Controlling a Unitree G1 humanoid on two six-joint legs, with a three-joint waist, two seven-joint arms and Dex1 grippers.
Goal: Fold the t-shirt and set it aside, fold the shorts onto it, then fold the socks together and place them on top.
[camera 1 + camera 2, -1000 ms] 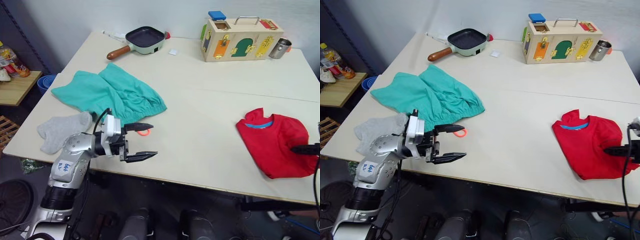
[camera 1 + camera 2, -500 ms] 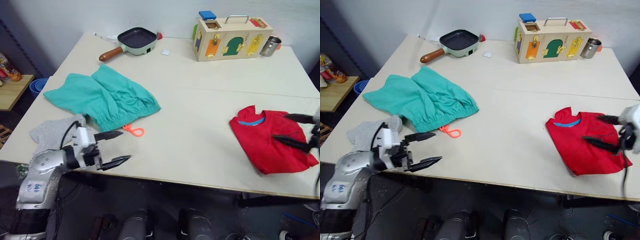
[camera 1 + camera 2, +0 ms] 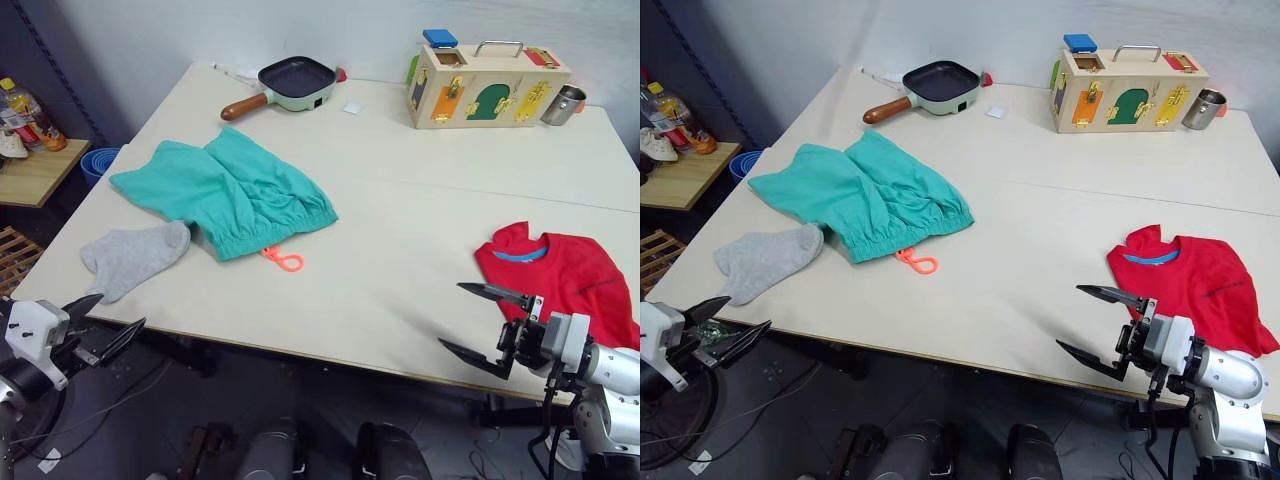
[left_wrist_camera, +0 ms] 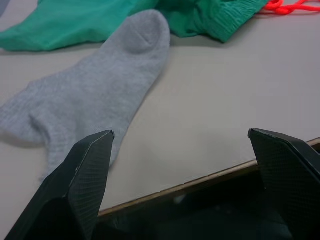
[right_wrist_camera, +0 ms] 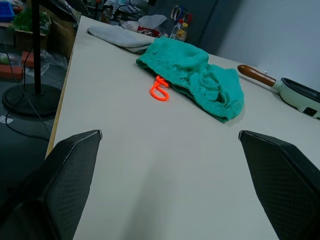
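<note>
Left eye view: the pale bench fills most of the frame. At its far edge, upper right, a wooden box with coloured doors and latches stands with a metal cup just beside it; what either holds cannot be told. A dark frying pan sits at upper centre, nothing showing in it.

The teal shorts lie spread at left of centre, their orange drawstring loop on bare bench toward the near edge. A grey sock lies flat just left of them, close to the near edge. The red t-shirt lies at right, near the right-hand edge. A wide bare stretch of bench separates shorts and t-shirt.

The left gripper hangs off the near edge at lower left, fingers wide apart, holding nothing. The right gripper hovers at the near edge, lower right, fingers spread wide and empty.
</note>
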